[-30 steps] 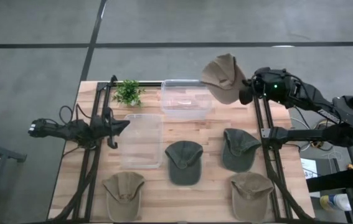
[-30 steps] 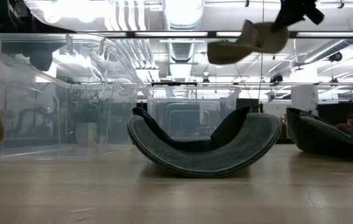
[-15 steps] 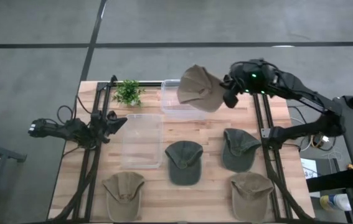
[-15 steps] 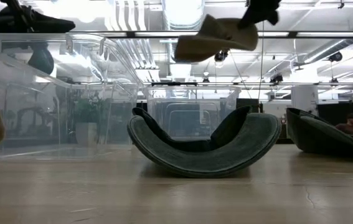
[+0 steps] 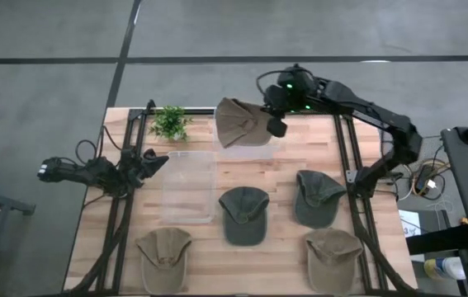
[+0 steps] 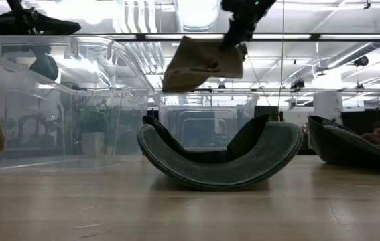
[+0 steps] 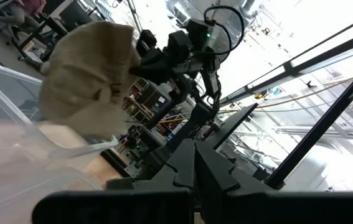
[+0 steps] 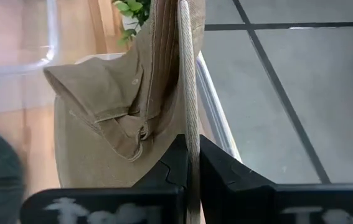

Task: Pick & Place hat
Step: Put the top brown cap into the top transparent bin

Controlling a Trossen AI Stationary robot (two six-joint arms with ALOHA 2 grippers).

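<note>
Fingers of your right gripper [image 5: 268, 124] stayed clamped on the floppy tan cloth hat [image 5: 239, 124]; you carried it over the clear plastic bin [image 5: 222, 148].

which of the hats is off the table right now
The tan hat pinched in the right gripper, hanging above the far clear bin. The other four hats all lie flat on the table.
</note>
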